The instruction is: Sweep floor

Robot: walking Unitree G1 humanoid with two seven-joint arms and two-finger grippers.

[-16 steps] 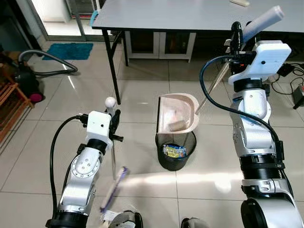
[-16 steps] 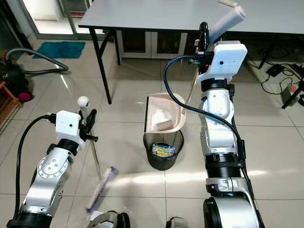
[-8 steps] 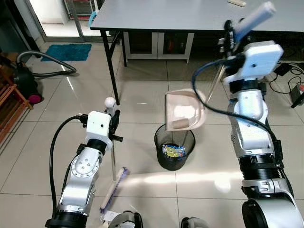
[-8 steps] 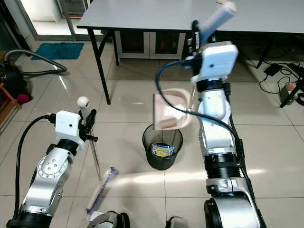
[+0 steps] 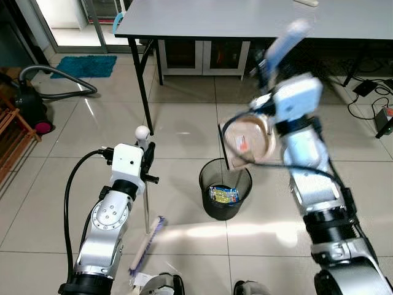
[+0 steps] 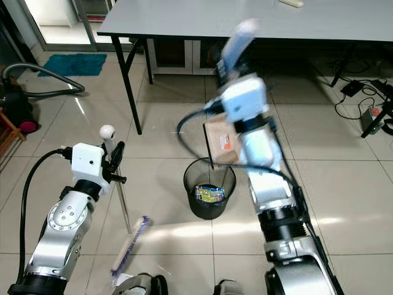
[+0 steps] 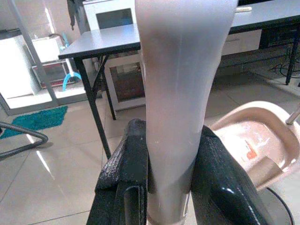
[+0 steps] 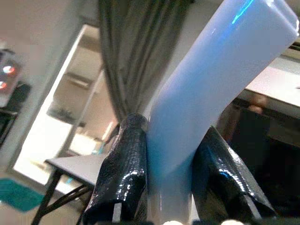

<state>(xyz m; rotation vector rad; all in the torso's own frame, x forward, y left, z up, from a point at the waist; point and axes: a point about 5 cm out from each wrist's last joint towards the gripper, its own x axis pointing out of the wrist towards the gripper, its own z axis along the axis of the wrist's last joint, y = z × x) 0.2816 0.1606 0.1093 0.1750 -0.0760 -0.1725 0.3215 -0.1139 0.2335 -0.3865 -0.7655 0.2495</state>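
1. Dustpan: a pink pan on a long handle, tipped steeply over the black wire bin, its mouth facing left. A small scrap clings inside the pan; blur hides what it is.
2. The right gripper has both black fingers clamped on the dustpan's pale blue grip, high above the bin.
3. The left gripper is closed around the broom's handle; the broom stands near-upright, bristles on the tiles just beside the robot's left side.
4. Step in hand, as I judge it: emptying swept debris into the bin, which already holds a colourful wrapper.
5. Next move likely calls for more tilt or a shake, keeping the pan's lip inside the bin's rim so nothing spills.
6. Around: a grey table behind, its black leg near the broom, a vacuum hose and teal mat far left, cables far right.
7. The table leg limits the broom's swing.
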